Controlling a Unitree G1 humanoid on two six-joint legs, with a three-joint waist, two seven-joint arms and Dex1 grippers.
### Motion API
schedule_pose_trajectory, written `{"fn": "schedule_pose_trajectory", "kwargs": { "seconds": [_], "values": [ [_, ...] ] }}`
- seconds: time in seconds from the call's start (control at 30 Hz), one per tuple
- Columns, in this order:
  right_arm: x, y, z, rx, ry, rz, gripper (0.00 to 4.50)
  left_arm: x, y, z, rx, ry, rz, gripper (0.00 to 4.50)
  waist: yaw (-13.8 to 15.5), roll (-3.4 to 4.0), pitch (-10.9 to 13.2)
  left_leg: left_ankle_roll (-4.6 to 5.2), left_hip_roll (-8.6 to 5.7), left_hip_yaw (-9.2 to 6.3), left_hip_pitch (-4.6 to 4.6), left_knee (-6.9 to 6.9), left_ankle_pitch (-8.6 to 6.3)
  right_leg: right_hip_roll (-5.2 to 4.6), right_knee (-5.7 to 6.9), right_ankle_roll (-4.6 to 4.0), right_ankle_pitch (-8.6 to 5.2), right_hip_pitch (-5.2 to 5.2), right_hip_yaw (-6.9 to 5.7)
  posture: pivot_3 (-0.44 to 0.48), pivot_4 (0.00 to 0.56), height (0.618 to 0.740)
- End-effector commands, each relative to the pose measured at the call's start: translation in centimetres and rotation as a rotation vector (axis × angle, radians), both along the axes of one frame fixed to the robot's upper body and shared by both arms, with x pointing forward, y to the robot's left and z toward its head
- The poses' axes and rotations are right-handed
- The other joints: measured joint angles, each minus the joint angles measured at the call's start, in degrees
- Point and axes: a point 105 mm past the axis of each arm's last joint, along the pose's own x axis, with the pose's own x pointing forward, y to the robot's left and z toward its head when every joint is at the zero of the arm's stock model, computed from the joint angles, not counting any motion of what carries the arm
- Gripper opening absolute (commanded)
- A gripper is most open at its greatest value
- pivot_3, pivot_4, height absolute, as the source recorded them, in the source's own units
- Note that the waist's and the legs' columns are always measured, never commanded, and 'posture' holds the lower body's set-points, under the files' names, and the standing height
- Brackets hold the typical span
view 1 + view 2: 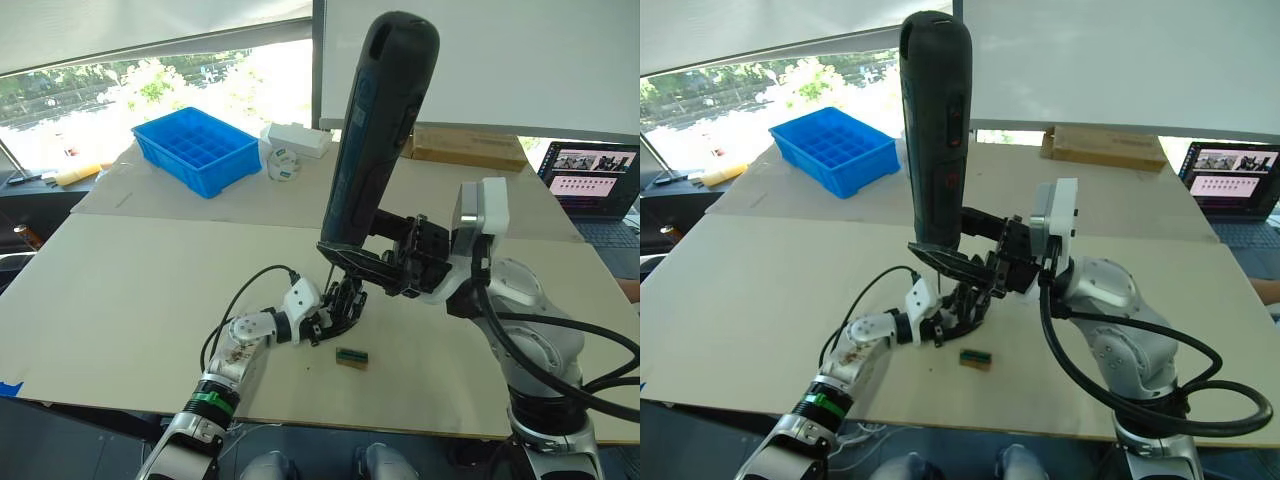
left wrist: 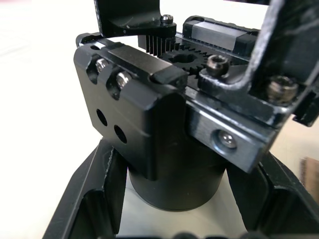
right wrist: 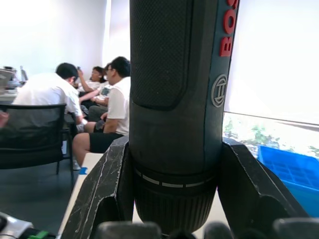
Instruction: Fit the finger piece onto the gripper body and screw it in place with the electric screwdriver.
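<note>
My right gripper [image 1: 345, 258] is shut on the lower end of the electric screwdriver [image 1: 375, 140], a thick black tool held upright and leaning slightly. Its thin bit points down at the gripper body [image 1: 345, 298]. My left gripper [image 1: 335, 315] is shut on the round base of that body just above the table, its fingers [image 2: 92, 201] on either side. In the left wrist view the body [image 2: 144, 119] shows a toothed rack, a gear and several screw heads. A black piece with a small screw head [image 2: 130, 17] rises from its top; I cannot tell whether it is the finger piece.
A small green-brown block [image 1: 351, 357] lies on the table [image 1: 120, 300] just in front of the grippers. A blue compartment bin [image 1: 197, 148], a white box [image 1: 297, 140] and a cardboard box [image 1: 465, 147] stand at the back. A laptop [image 1: 590, 180] is at the far right. Seated people [image 3: 109, 99] show behind.
</note>
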Motion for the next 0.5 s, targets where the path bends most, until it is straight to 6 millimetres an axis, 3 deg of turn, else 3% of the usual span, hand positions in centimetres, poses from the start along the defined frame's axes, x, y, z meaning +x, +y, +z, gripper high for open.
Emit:
{"fn": "schedule_pose_trajectory", "kwargs": {
  "seconds": [0.03,0.07,0.2,0.23,0.37,0.5],
  "values": [
    [-2.0,-0.9,1.8,0.007,-0.045,0.035,1.91,0.8,0.7,-1.1,0.019,0.035,0.056,2.45,0.1,0.00,0.0,0.02,0.00,-0.01,-0.04,0.02,0.01,-0.02,-0.01,0.02,0.02,-0.01,-0.01,0.000,0.150,0.740],
    [-2.3,-1.1,1.7,-0.010,-0.033,0.045,1.91,0.9,0.7,-1.0,0.017,0.029,0.062,2.45,0.1,0.00,0.0,0.04,-0.01,-0.04,-0.08,0.04,0.01,-0.04,-0.02,0.03,0.02,-0.03,-0.04,0.000,0.150,0.740],
    [-3.4,-2.0,1.7,-0.076,0.005,0.055,1.91,1.4,1.1,-0.8,0.000,0.027,0.077,4.27,0.0,-0.03,0.0,0.10,-0.01,-0.09,-0.12,0.04,-0.02,-0.08,-0.06,0.03,0.03,-0.02,-0.10,0.000,0.150,0.740],
    [-3.6,-2.2,1.8,-0.084,0.014,0.051,1.91,1.4,1.3,-0.8,-0.001,0.027,0.078,4.47,-0.1,-0.04,0.0,0.14,-0.01,-0.11,-0.13,0.04,-0.04,-0.08,-0.07,0.03,0.03,-0.03,-0.11,0.000,0.150,0.740],
    [-3.9,-3.9,2.1,-0.117,0.063,0.003,1.91,0.7,2.1,-0.5,-0.011,0.030,0.048,4.47,-0.2,-0.09,0.1,0.33,-0.01,-0.14,-0.14,0.03,-0.15,-0.07,-0.08,0.03,0.03,-0.03,-0.14,0.000,0.150,0.740],
    [-3.4,-7.8,2.0,-0.198,0.192,-0.109,1.91,-0.2,5.1,0.4,-0.024,0.021,0.037,4.47,-0.4,-0.14,0.1,0.27,0.01,-0.13,-0.18,-0.04,-0.13,-0.07,-0.14,0.02,0.02,-0.08,-0.13,0.000,0.150,0.740]
  ]
}}
